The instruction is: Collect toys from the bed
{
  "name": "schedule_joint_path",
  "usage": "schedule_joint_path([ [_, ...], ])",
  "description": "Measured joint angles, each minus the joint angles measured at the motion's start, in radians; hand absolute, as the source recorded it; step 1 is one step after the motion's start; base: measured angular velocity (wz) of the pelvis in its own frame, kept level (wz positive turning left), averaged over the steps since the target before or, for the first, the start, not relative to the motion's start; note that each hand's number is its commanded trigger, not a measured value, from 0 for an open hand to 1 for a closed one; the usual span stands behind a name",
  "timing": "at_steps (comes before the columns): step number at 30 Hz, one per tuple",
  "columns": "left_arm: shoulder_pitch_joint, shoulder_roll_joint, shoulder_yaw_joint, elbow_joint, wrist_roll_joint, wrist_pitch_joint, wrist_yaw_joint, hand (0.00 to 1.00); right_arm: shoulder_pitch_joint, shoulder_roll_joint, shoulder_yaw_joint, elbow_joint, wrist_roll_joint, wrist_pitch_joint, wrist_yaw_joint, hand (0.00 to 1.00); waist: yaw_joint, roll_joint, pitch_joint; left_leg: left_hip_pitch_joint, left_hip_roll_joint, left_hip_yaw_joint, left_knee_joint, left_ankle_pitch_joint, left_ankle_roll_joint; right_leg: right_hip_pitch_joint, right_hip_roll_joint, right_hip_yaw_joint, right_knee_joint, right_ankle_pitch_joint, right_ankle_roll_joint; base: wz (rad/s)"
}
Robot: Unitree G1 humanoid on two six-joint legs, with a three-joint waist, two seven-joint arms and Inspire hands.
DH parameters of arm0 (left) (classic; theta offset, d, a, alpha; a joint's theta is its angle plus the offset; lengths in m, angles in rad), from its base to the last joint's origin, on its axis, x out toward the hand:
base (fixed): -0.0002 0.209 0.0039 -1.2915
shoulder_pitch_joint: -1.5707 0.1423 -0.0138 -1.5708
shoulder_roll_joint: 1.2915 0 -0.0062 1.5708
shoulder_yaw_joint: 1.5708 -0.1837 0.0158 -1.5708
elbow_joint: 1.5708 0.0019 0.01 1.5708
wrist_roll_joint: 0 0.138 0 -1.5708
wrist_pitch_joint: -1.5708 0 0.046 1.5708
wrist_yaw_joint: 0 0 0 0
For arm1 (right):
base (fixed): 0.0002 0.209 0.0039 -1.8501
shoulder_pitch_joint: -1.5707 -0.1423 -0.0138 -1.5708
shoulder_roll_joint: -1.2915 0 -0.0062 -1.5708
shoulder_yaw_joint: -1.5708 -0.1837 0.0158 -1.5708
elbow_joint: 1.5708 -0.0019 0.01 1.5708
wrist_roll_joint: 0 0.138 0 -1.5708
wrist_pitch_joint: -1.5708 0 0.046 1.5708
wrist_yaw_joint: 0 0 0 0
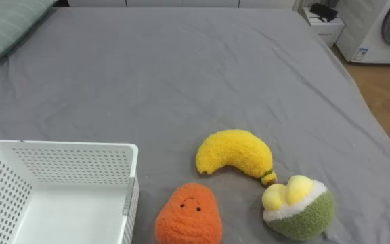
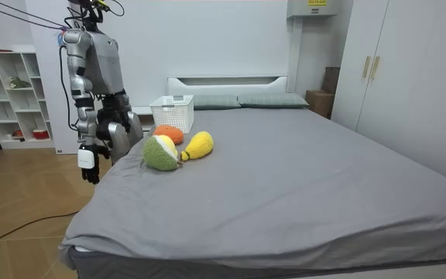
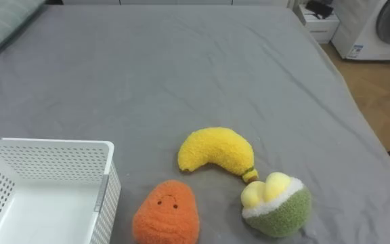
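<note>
Though near toys point(image 2: 165, 152), robot hand point(image 2: 89, 164) hangs.

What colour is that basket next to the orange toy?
White, with walls dotted by small holes; the left eye view shows the basket best.

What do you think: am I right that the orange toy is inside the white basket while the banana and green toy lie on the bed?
No: the left eye view shows the orange toy on the bed beside the white basket, not inside it. The banana and green toy do lie on the bed.
</note>
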Motion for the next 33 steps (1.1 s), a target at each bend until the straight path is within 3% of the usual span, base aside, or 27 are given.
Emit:
schedule_joint_path([
  [16, 0.004, -0.001, 0.009, -0.01, 0.037, -0.005, -0.003, 0.0, -0.006, 0.005, -0.004, 0.005, 0.014, -0.003, -0.009, 0.0, 0.0, -0.004, 0.0006, 0.002, 0.001, 0.004, -0.001, 0.0, 0.0, 0.001, 0.002, 0.006, -0.001, 0.0, 0.0, 0.0],
  [20, 0.013, -0.003, 0.031, -0.012, 0.037, -0.002, -0.003, 0.0, 0.014, 0.004, -0.014, 0.005, 0.093, -0.002, -0.007, 0.0, -0.002, -0.004, 0.0006, 0.01, 0.001, 0.006, -0.004, 0.0, 0.0, 0.007, 0.001, 0.005, 0.0, 0.0, 0.0, 0.0],
  [28, 0.012, 0.001, 0.088, -0.018, 0.037, -0.004, -0.002, 0.0, 0.074, 0.003, -0.146, 0.004, 0.284, -0.001, -0.016, 0.0, -0.018, -0.01, -0.0002, 0.018, 0.001, 0.005, -0.003, 0.0, 0.0, 0.015, 0.001, 0.006, 0.0, -0.001, 0.0, 0.0],
  [33, 0.015, 0.004, 0.17, -0.025, 0.039, -0.021, -0.001, 0.0, 0.089, -0.009, -0.332, -0.001, 0.344, -0.003, -0.062, 0.0, -0.037, -0.025, 0.0001, 0.02, 0.001, 0.005, -0.001, 0.0, 0.001, 0.017, 0.003, 0.013, 0.0, 0.0, 0.001, -0.02],
])
